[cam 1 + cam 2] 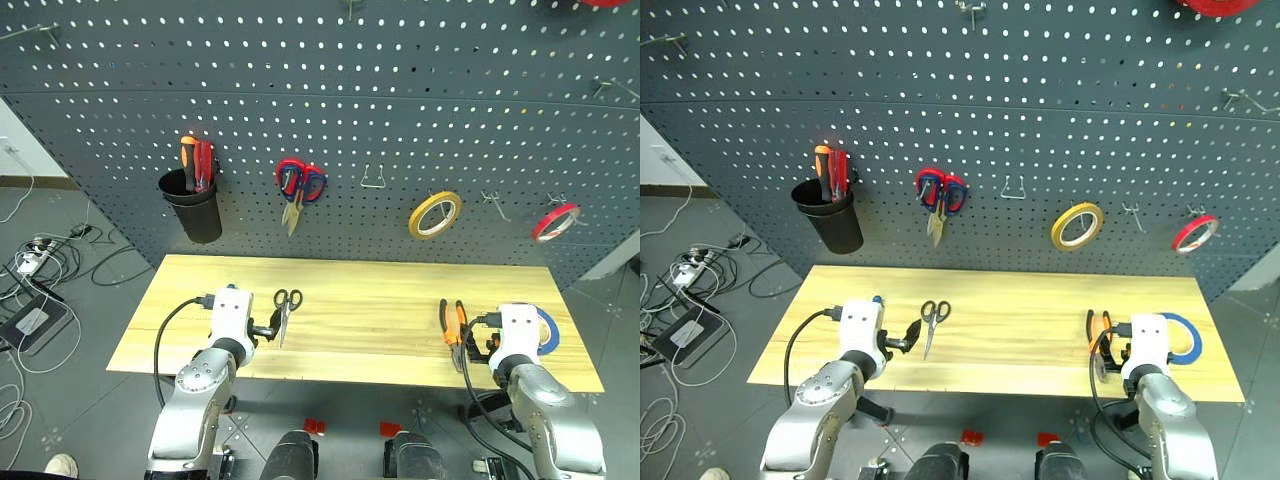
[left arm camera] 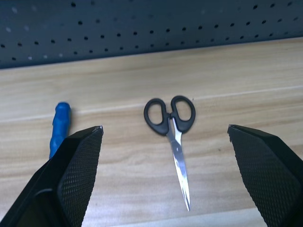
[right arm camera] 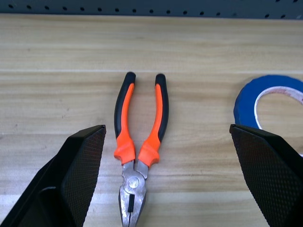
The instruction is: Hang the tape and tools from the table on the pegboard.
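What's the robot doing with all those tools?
It is tidying tools from the table onto the pegboard, but it holds nothing yet. Its left gripper is open over the black scissors, with the blue screwdriver beside them. Its right gripper is open over the pliers, next to the blue tape.

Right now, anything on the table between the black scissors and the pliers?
Nothing: bare wood between the scissors and the pliers, seen in the left eye view. The blue tape lies beyond the pliers.
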Robot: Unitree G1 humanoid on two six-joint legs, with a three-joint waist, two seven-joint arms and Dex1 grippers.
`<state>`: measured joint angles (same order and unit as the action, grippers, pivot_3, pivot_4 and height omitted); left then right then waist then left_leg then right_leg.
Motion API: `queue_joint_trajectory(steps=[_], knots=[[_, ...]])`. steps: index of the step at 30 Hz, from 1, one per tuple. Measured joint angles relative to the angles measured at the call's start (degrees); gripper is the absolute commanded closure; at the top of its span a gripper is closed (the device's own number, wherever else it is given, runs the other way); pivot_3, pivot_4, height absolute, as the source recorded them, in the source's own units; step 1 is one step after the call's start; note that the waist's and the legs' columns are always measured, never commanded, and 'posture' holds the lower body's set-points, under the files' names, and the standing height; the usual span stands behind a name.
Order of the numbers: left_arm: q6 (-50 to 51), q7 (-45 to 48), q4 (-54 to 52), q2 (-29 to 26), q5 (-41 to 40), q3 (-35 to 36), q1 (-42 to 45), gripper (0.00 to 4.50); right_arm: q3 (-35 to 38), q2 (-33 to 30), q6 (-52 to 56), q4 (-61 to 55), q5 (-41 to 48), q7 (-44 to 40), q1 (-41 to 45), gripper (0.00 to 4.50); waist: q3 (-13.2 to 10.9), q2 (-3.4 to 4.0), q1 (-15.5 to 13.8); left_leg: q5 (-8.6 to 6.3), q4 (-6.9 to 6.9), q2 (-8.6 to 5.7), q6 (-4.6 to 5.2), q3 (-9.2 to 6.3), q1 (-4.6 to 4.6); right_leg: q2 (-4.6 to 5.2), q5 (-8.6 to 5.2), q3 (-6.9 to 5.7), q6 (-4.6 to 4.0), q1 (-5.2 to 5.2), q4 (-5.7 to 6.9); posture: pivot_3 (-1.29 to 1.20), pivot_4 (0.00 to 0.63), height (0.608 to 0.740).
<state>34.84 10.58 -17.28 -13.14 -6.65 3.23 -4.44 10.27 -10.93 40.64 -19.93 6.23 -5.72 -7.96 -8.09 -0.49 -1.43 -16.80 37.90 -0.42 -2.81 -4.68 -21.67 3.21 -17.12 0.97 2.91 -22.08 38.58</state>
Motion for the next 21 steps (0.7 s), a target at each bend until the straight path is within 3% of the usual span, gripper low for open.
queue_joint_trajectory(steps=[21], knots=[[0.81, -3.76, -0.85, 1.75, 0.12, 3.78, -0.57, 0.04, 1.83, 0.02, 1.51, 0.05, 1.64, 0.77, 1.45, 0.00, -1.43, -0.13, 0.02, 0.00, -0.01, 0.02, 0.00, -0.09, -0.03, 0.00, -0.01, -0.02, 0.01, -0.03, 0.00, 0.12, 0.200, 0.740]])
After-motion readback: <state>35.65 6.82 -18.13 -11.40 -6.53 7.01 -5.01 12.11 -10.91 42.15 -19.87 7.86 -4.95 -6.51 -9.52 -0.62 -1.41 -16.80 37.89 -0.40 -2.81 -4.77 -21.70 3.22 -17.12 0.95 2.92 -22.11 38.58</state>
